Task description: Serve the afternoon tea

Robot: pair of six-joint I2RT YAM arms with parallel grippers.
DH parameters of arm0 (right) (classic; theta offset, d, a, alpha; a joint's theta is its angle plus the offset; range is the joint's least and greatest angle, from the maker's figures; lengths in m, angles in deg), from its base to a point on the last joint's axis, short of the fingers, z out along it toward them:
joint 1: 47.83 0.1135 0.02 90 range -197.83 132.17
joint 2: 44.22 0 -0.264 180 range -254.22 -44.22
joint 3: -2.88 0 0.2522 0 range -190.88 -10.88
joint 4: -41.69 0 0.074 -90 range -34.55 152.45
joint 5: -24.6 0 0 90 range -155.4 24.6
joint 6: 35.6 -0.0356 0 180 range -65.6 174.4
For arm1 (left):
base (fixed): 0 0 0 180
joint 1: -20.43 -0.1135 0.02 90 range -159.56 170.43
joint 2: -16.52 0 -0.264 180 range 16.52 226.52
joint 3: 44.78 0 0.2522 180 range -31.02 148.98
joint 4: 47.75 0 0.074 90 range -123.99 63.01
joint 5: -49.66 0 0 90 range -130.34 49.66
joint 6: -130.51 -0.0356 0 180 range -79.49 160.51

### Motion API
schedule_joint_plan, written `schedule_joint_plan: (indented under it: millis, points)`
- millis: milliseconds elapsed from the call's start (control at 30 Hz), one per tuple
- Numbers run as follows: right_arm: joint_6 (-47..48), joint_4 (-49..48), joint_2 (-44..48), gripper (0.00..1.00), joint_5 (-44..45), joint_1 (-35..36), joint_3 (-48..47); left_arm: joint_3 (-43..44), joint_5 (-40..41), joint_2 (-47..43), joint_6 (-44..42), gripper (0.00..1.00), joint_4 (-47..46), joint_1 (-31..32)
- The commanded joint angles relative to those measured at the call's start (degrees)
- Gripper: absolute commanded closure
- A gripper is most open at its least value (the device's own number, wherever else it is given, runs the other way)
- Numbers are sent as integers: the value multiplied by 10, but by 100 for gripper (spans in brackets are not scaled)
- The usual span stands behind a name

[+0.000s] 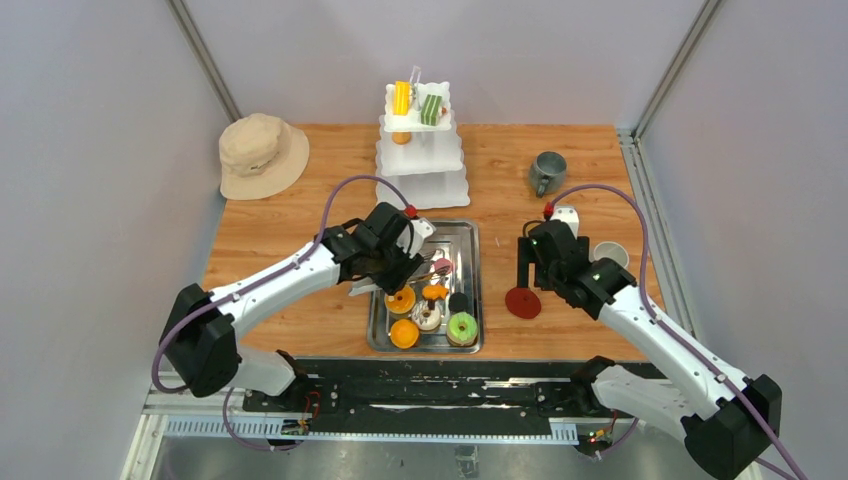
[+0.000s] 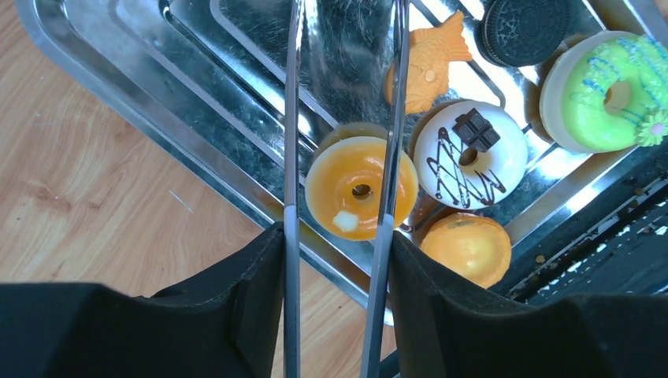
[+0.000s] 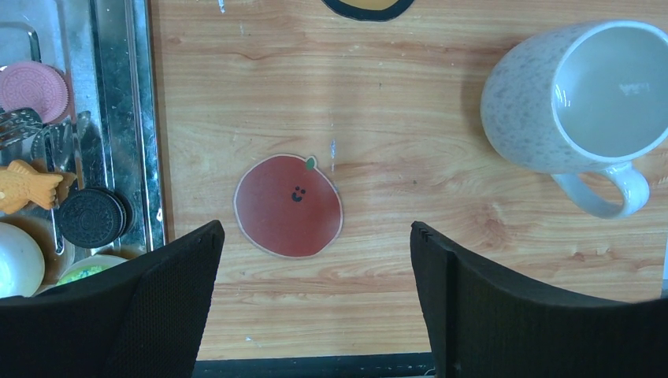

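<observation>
Counted seven pastries (image 1: 427, 316) in steel tray (image 1: 470, 235), three on tiered stand (image 1: 440, 185), one grey mug (image 1: 547, 172), one white mug (image 1: 610, 253). Held tongs (image 2: 292, 118) pinched in left gripper (image 2: 337, 240) over orange donut (image 2: 346, 173); held right gripper (image 3: 315, 236) gaping wide above red sticker (image 3: 287, 205).

The tongs (image 2: 292, 142) run off the top edge; the pink cookie (image 3: 31, 87) seems clipped at left.

An orange-glazed ring donut (image 2: 339, 177), a white ring donut striped with chocolate (image 2: 471, 153), a green-iced ring donut (image 2: 606, 93), a black sandwich cookie (image 2: 526, 30), an orange fish-shaped pastry (image 2: 429, 63), a round orange tart (image 2: 466, 248) and a pink sandwich cookie (image 3: 31, 87) are laid flat in the rectangular steel tray (image 2: 157, 94). A yellow pastry (image 1: 401, 97) and a green-and-white cake slice (image 1: 431, 109) are set on the top tier of a white tiered stand (image 1: 420, 185), with a small orange piece (image 1: 401, 138) on the tier below. A speckled white mug (image 3: 551, 102) is stood upright on the counter (image 3: 394, 118) right of the tray. A grey mug (image 1: 547, 172) is placed farther back.
</observation>
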Motion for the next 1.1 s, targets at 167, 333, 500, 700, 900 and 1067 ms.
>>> schedule_joint_plan:
  millis: [167, 333, 500, 700, 900, 1067]
  points:
    - [1, 3, 4, 13, 8, 3, -2, 16, 0, 36, -10, 47, -23, 17]
    - [0, 2, 3, 13, 8, 3, -2, 24, 9, 53, -11, 48, -24, 25]
    - [1, 2, 3, 13, 9, 3, -1, 32, 3, 56, -9, 57, -23, 25]
    - [2, 2, 0, 13, 11, 4, -2, 47, 16, 47, -9, 63, -16, 25]
    - [2, 3, 4, 13, 15, 4, 1, 60, 33, 23, 8, 71, -32, 25]
    - [4, 3, 7, 13, 20, 3, 5, 76, 56, -3, 24, 71, -43, 25]
